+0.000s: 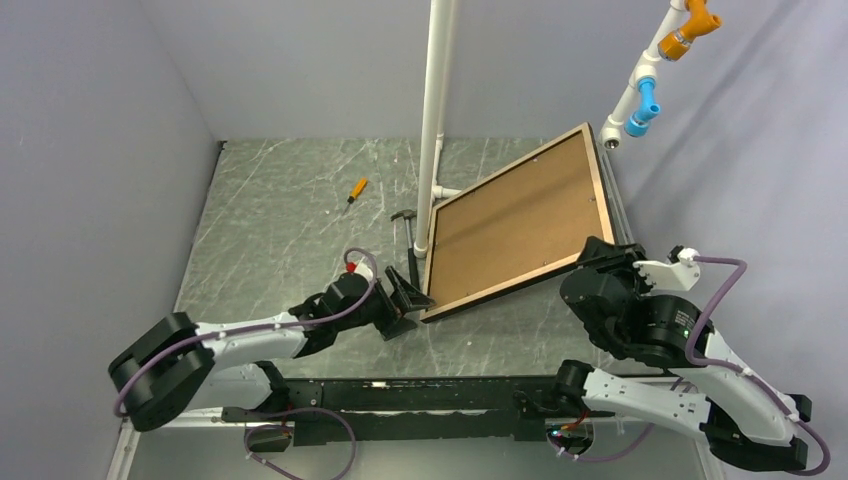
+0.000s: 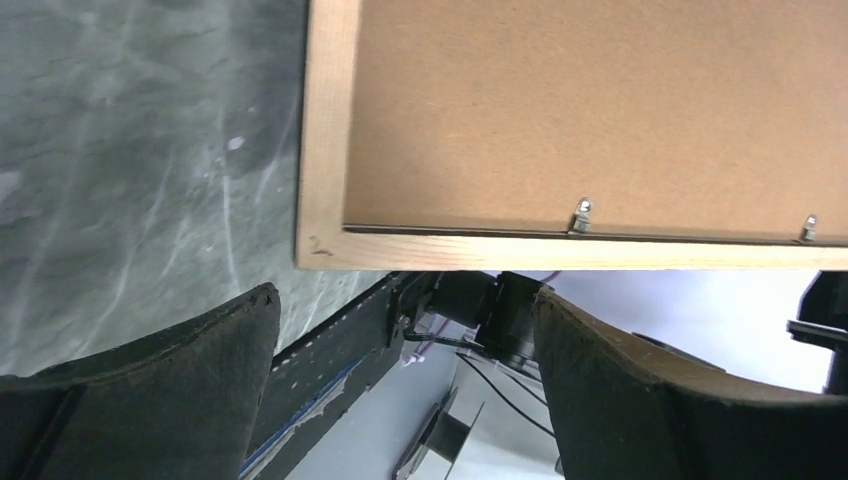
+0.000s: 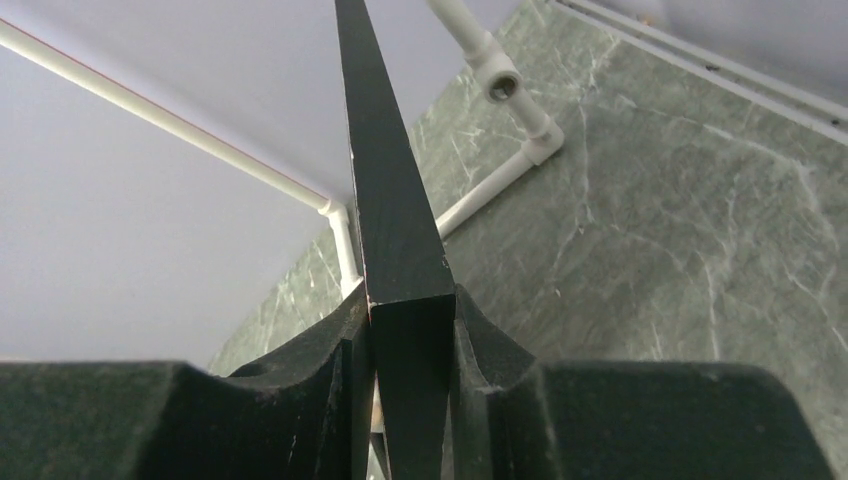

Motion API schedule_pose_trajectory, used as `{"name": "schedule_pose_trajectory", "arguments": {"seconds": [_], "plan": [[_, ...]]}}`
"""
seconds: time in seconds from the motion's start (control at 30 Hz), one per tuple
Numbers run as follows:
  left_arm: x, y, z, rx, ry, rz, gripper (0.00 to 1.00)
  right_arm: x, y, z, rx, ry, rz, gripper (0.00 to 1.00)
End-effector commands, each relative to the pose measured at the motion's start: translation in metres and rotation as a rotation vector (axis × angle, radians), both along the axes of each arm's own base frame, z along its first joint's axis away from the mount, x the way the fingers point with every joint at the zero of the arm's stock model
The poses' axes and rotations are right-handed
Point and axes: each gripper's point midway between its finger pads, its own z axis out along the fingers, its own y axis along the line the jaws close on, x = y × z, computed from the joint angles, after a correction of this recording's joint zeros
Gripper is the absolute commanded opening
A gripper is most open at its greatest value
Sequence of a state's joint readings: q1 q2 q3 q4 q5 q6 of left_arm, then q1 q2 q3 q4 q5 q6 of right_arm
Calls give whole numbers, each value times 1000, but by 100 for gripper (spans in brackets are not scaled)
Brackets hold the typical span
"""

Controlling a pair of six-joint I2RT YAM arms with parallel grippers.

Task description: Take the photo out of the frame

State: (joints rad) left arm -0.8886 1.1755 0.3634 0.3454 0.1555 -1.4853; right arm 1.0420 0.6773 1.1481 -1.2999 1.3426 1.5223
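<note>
Right gripper (image 1: 590, 254) was clamped tight on the frame (image 1: 505, 288), at the lower right end of its near edge in the top view. The right wrist view showed both fingers (image 3: 330, 350) squeezed against the thin black edge (image 3: 395, 200), one on each side.

The frame sat at a slant across the right half of the worktop (image 1: 280, 230), back side facing the camera. The photo (image 1: 515, 215) was in it, with only its plain brown board showing. A small metal clip (image 2: 580, 215) sat where the board meets the wood rim (image 2: 320, 150).

Left gripper (image 1: 410, 295) had its jaws wide apart just beside the frame's lower left corner, not touching it. Couldn't tell if that corner rested on the worktop.

A hammer (image 1: 405, 225) lay by the white pipe (image 1: 435, 120), and an orange screwdriver (image 1: 356, 189) sat further up left.
</note>
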Motion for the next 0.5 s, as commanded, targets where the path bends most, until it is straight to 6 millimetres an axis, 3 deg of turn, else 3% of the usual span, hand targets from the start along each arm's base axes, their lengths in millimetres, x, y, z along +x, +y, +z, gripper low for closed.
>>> {"name": "schedule_pose_trajectory", "arguments": {"seconds": [0.0,0.27,0.47], "plan": [[7,-25,41,-160,-115,-68,95,-16,-5,-42,-59,163,56,0],[14,-13,2,54,-120,-47,93,-31,-15,-82,34,198,84,0],[18,-18,-21,158,-141,-99,87,-39,-20,-105,99,206,102,0]]}}
